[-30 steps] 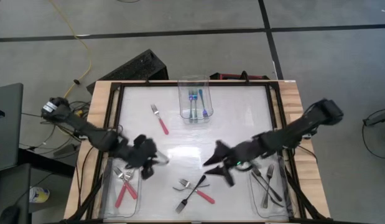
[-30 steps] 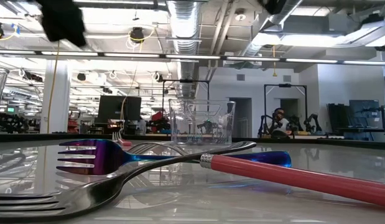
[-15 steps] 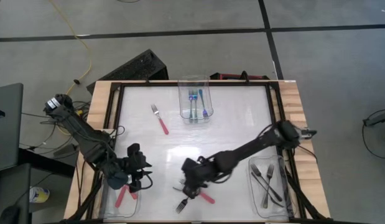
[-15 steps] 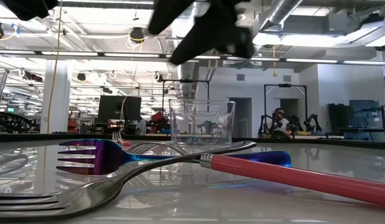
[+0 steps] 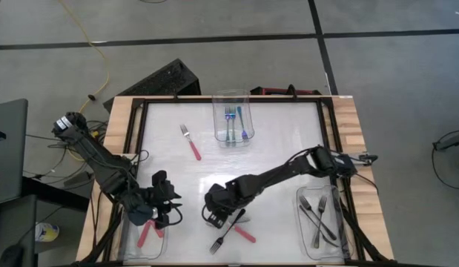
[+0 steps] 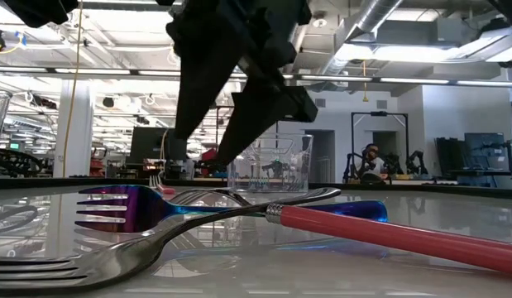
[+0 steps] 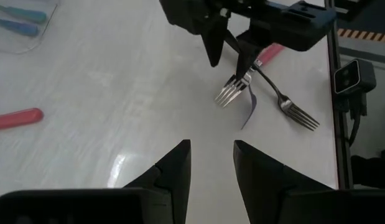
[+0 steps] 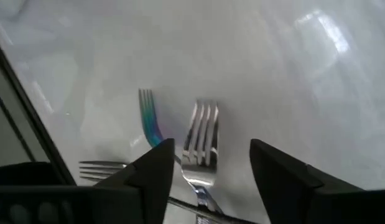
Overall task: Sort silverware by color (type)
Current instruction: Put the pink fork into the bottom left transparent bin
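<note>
1. Clear plastic: the left bin point(image 5: 144, 230) is sitting at the bench's point(image 5: 281, 148) left near corner, holding red-handled forks point(image 5: 146, 233); the left gripper point(image 5: 164, 206) is hovering over its inner edge and covering part of them, so their count is hard to make out. Its jaws are standing parted in the left wrist view, grasping nothing.
2. One red-handled fork point(image 5: 190, 142) is lying alone on the bench, toward the far left, tines pointing away.
3. One far bin point(image 5: 232, 119) is standing at the bench's far middle, holding about three blue/teal-handled forks point(image 5: 235, 123); the handles are overlapping, so the count is uncertain.
4. The right gripper point(image 5: 216, 211) is reaching across to the near middle, poised just above a pile of three crossing forks: a black fork point(image 5: 228, 230), a pink-handled fork point(image 7: 237, 86) and an iridescent blue fork point(image 6: 131, 202). The jaws are standing spread in the right wrist view, with the pink-handled fork's tines lying between them, not yet pinched.
5. In the high view the gripper is hiding the blue fork and the pink one's metal head.
6. The right bin point(image 5: 318, 222) is sitting at the near right corner, holding three black forks point(image 5: 315, 215), crossing each other.
</note>
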Available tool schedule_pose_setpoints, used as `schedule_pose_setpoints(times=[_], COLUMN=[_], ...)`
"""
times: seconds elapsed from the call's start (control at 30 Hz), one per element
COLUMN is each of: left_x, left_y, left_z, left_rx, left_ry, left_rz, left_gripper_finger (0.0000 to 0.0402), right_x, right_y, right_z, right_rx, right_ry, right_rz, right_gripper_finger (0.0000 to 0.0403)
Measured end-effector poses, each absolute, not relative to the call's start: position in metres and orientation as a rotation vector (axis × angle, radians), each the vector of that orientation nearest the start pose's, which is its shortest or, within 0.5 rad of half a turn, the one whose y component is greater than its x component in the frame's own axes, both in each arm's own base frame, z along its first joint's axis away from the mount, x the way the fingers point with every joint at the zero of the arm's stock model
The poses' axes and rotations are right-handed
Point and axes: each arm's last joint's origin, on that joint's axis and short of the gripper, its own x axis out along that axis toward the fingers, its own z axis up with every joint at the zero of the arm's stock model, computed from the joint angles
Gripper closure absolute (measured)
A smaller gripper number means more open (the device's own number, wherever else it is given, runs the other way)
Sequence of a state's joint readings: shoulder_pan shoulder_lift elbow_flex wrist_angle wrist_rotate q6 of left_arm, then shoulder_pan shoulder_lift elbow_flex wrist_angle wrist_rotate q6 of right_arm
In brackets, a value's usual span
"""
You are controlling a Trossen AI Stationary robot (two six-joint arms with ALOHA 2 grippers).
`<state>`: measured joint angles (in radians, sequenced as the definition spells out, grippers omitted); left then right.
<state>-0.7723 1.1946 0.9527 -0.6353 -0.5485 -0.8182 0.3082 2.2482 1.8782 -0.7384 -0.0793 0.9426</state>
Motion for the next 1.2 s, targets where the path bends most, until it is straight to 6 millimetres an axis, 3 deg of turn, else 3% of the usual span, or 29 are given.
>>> schedule_pose_setpoints(times=[0.3,0.53,0.77,1.0,1.2], left_x=[0.179,0.178,0.177,0.177,0.176], left_y=[-0.151,-0.150,-0.149,-0.150,-0.151], left_z=[0.278,0.274,0.266,0.264,0.264], left_rx=[-0.268,-0.273,-0.286,-0.287,-0.290], left_ry=[0.675,0.681,0.697,0.725,0.738], left_rz=[0.142,0.154,0.166,0.138,0.121], left_gripper_finger=[0.0296,0.0296,0.0296,0.0296,0.0296], right_x=[0.456,0.456,0.453,0.449,0.448], right_y=[0.149,0.169,0.182,0.182,0.178], right_z=[0.190,0.160,0.145,0.146,0.145], right_rx=[0.721,0.719,0.730,0.715,0.703], right_ry=[1.179,1.210,1.229,1.198,1.225], right_rz=[-0.177,-0.227,-0.292,-0.379,-0.396], right_gripper_finger=[0.0097,0.0092,0.0093,0.0136,0.0232])
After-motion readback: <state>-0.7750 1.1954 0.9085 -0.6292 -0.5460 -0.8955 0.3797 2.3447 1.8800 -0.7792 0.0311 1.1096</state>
